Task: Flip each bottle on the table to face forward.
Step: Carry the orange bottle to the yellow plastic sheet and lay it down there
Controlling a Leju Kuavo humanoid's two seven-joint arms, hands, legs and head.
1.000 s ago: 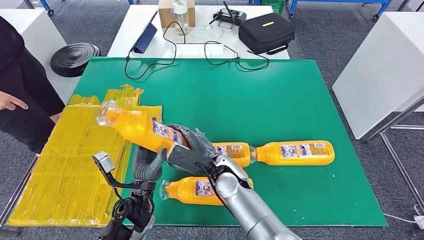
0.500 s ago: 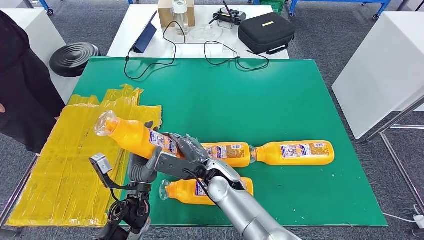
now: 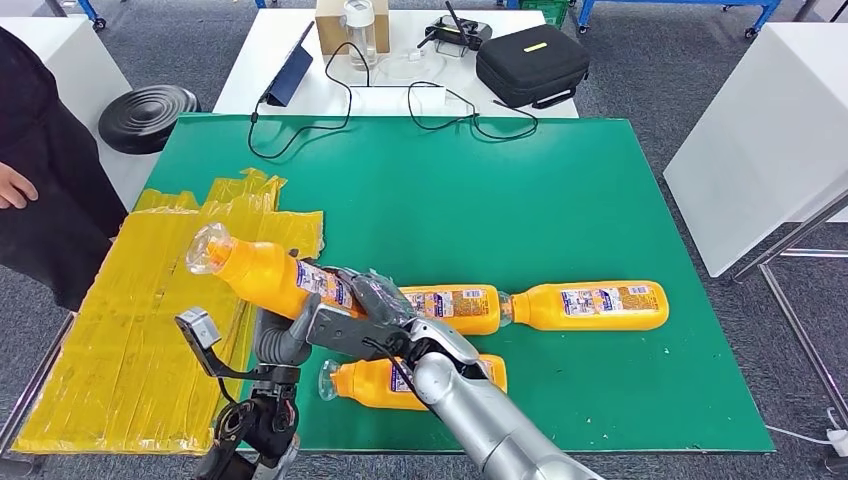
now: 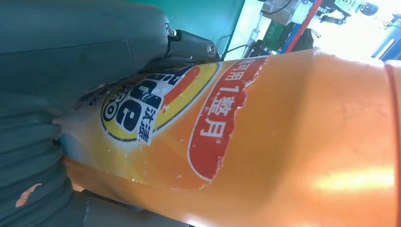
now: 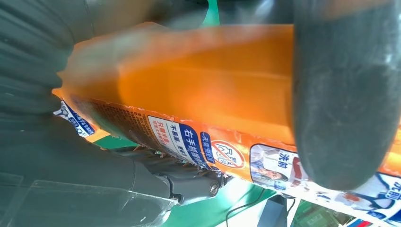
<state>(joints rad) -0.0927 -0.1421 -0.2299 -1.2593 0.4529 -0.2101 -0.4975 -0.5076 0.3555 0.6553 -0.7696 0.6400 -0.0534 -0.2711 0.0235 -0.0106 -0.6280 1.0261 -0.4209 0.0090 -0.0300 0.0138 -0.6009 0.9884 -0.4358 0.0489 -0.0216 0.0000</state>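
Wrapping around the label end of one orange bottle (image 3: 262,275), the fingers (image 3: 372,297) of the right hand (image 3: 352,318) are grasping it from the right side, while the left hand (image 3: 283,338) is gripping the same bottle from below, its thumb (image 3: 305,318) pressing the side. The bottle is being held tilted above the near left part of the green surface (image 3: 500,200), its cap end pointing out over the yellow sheets (image 3: 130,320).

In the left wrist view the front logo (image 4: 142,109) is facing that palm; in the right wrist view the small-print back label (image 5: 198,142) is showing.

The risk is lying in the handover: both hands are crowding one smooth end, so if one is letting go too early, the heavy free end is likely tipping down and slipping out. A drop would be falling onto the lying bottle (image 3: 400,383) just below, or knocking the two bottles (image 3: 560,306) lying end to end just beyond the hands, possibly rolling one.
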